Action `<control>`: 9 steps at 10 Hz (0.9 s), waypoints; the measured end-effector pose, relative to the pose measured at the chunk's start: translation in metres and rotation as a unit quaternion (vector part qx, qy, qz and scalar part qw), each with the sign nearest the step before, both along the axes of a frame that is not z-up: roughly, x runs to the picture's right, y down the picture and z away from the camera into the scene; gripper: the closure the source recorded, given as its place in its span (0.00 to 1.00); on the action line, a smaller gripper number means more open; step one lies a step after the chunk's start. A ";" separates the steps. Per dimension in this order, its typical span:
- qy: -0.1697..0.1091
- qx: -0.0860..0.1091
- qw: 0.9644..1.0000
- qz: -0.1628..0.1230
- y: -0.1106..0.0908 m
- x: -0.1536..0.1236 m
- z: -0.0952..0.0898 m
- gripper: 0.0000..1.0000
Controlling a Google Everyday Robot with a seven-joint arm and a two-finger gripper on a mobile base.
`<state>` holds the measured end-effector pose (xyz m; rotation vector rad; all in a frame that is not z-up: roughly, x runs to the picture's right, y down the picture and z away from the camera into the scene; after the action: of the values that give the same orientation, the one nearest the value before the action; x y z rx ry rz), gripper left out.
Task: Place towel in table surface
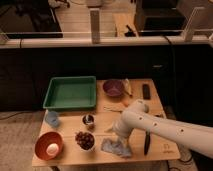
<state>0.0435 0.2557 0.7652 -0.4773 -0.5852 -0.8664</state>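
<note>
A crumpled light blue towel [116, 147] lies on the wooden table [160, 147] near its front edge, right of the grapes. My white arm reaches in from the lower right. My gripper [118, 134] is at the end of it, right above the towel and still a little clear of its top. The arm's wrist does not hide the gripper's tips.
A green tray [70, 92] stands at the back left, a purple bowl [113, 88] beside it. An orange bowl [48, 145] with a white object, dark grapes [84, 139], a small can [88, 119], a blue cup [52, 119], a black remote [146, 91], a black utensil [146, 143].
</note>
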 end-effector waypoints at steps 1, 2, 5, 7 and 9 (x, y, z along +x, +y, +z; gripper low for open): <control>-0.005 0.004 1.000 -0.019 0.006 -0.005 0.002 0.20; -0.005 0.005 0.999 -0.035 0.014 -0.008 0.006 0.20; 0.012 -0.002 0.997 -0.071 0.027 -0.008 0.009 0.27; 0.027 -0.007 0.997 -0.071 0.032 0.000 0.011 0.47; 0.038 -0.012 0.997 -0.072 0.035 0.005 0.012 0.67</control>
<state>0.0487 0.2909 0.7776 -0.5767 -0.4953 -0.9744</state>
